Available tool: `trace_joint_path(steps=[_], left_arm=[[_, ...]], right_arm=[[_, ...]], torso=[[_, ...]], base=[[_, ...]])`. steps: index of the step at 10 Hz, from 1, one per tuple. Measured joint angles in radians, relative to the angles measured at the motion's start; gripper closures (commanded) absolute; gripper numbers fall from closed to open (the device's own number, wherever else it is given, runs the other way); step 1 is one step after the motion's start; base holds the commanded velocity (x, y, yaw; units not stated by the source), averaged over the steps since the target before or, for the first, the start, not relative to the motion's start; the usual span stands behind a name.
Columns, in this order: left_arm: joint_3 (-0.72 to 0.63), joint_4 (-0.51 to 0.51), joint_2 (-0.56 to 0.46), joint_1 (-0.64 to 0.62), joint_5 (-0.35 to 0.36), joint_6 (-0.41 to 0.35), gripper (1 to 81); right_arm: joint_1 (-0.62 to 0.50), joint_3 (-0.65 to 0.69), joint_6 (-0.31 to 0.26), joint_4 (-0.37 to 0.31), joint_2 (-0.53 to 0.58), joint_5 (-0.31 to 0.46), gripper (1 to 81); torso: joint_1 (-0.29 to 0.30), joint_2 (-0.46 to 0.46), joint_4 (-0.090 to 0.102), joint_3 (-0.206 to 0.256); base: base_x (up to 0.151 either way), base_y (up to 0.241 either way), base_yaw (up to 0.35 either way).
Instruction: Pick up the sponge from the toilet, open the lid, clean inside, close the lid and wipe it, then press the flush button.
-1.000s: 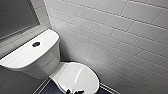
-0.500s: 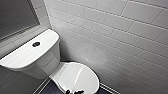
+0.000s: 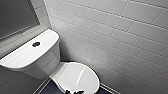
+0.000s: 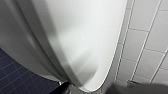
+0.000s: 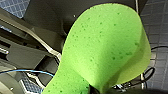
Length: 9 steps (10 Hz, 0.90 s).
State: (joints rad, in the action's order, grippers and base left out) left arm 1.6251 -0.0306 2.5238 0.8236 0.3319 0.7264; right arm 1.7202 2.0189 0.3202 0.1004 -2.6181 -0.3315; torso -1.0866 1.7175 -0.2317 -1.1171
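Between the right jaws (image 5: 93,89) a bright green, pitted foam sponge (image 5: 105,50) is pinched by its narrow middle. They are closed on it tightly enough to bow it into a shallow curve. Its long axis runs out both ways from the jaws, and the broad rounded end is the part farthest from them. The sponge hangs clear of the toilet, with dark blue floor tiles (image 5: 160,45), the robot's own dark frame and some loose cables behind it. How far it is from the bowl cannot be told.

The left gripper (image 4: 98,90) is open. It sits low and close to the rounded front of the glossy white ceramic toilet (image 4: 75,37), whose rim curves past it just beside the wall.

From above, the toilet (image 3: 37,60) lies with its long axis running from the boxy tank to the oval lid (image 3: 77,75), which is down flat with its rounded end pointing toward the robot. A small dark round flush button with a silvery rim (image 3: 36,44) sits in the middle of the tank top. A white brick-tiled wall (image 3: 120,32) runs close along one side of the toilet, leaving a narrow strip of floor beside the bowl. A dark flat panel (image 3: 15,17) is on the wall behind the tank. More floor (image 3: 15,85) lies open on the toilet's other side.
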Motion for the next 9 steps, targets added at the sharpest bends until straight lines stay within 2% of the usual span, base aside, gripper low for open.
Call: trace_joint_path(steps=[9], left_arm=[[-0.051, 0.035, -0.031, -0.005, 0.005, 0.012, 1.0]], right_arm=[[-0.009, -0.007, 0.000, 0.000, 0.000, 0.001, 81.1]], torso=[[0.000, 0.000, 0.000, 0.000]], base=[[0.000, 0.000, 0.000]])
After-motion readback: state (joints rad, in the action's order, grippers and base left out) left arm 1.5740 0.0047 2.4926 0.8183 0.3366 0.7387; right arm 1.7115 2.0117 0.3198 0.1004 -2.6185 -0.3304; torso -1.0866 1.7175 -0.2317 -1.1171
